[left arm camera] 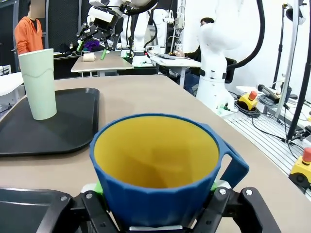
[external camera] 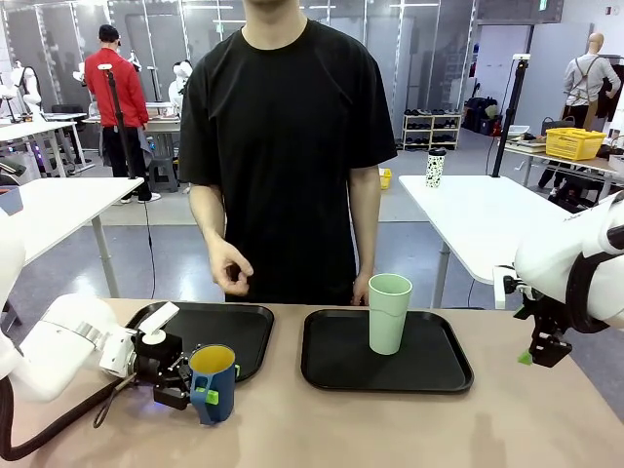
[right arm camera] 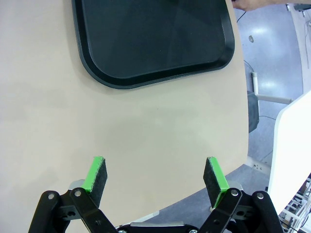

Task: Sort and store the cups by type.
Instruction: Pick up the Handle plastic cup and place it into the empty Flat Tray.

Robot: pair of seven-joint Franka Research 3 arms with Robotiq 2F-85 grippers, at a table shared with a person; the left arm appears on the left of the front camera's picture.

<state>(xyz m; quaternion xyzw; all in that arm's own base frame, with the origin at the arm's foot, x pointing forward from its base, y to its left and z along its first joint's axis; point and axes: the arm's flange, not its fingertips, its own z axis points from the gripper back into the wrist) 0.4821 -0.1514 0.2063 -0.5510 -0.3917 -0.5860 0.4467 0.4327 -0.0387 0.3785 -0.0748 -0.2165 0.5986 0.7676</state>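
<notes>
My left gripper (external camera: 192, 386) is clamped on the dark blue mug (external camera: 213, 382), which stands upright on the tan table (external camera: 390, 429) just near of the left black tray (external camera: 239, 336). The mug has faceted walls, a yellow interior and a loop handle (left arm camera: 234, 165). The pale mint-green tumbler (external camera: 389, 313), tall and handleless, stands upright on the right black tray (external camera: 331, 366). My right gripper (right arm camera: 154, 178) hangs with its jaws wide apart, holding nothing, over bare tabletop at the right.

The left end effector (external camera: 190, 385), low at 7 o'clock, is clamped on the blue mug (external camera: 213, 382). The right end effector (right arm camera: 154, 175), raised at 3 o'clock, has its jaws wide apart, holding nothing.
</notes>
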